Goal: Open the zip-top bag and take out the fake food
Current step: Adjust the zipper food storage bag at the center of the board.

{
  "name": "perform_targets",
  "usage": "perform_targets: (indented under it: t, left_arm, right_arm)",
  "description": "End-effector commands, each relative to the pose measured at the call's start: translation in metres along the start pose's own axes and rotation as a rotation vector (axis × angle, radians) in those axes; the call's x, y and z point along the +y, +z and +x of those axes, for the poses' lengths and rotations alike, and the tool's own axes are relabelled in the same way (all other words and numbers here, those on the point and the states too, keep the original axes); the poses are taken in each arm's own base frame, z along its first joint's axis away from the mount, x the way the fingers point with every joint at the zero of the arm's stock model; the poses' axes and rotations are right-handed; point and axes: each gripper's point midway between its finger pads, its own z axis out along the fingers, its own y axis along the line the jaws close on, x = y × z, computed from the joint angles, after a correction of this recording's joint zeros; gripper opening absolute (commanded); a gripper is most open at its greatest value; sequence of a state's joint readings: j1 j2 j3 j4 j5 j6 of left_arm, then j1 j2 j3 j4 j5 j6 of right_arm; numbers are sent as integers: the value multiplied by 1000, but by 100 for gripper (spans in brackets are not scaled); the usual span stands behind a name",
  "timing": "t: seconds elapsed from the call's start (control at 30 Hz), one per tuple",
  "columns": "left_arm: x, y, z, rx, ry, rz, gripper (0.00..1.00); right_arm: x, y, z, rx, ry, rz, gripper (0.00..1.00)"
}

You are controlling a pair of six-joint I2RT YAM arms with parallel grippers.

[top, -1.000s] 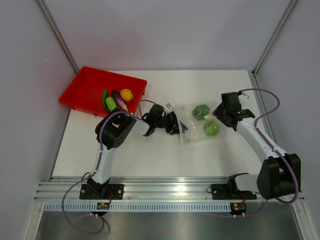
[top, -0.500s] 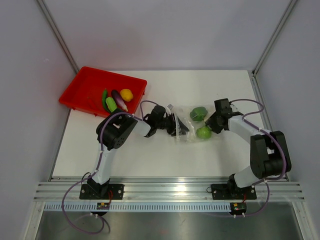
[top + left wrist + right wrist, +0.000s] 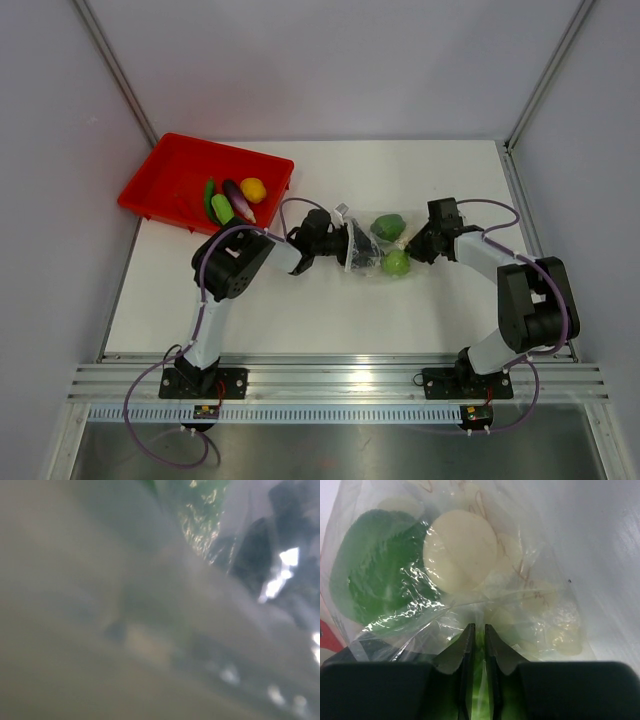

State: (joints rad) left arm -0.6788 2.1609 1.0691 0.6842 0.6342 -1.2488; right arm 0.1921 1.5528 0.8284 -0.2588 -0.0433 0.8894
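Right tool [image 3: 479,629] is pinching a fold of the zip-top bag [image 3: 374,246], its jaws drawn almost together and clamping the film at the bag's right end. Left tool [image 3: 352,248] is meeting the bag's opposite end, but its own camera is showing only blur, so I cannot tell whether it is gripping. The bag is lying mid-table [image 3: 450,180], well apart from the red tray [image 3: 180,165]. The task is looking partway done: some fake food [image 3: 238,200], green, purple and yellow, is sitting in the tray, while two green pieces [image 3: 397,263] are sitting inside the plastic, not yet taken out.
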Motion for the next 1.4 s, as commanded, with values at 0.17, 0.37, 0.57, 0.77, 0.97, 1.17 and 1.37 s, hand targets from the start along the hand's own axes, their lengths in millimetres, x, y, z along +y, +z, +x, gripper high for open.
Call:
perform_targets:
  t: [0.17,0.37,0.57,0.77,0.97,1.17,1.37]
  left_arm:
    - [-41,5,13,51,74,113,62]
    - [-45,12,22,67,94,112,64]
    - [-43,15,27,77,105,76,68]
    - [-36,19,31,88,108,26,76]
    - [-33,23,33,95,116,-1,82]
    - [-28,27,34,97,120,-23,83]
    - [-24,30,34,91,130,-46,84]
  right_arm:
    - [17,-9,0,11,0,-91,8]
    - [24,-8,2,26,1,-126,3]
    - [27,-5,2,31,1,-133,0]
    - [26,-6,1,26,2,-131,0]
    - [27,-6,3,35,1,-140,0]
    - [34,-8,13,82,18,-198,0]
    - [46,-3,31,190,50,-279,0]
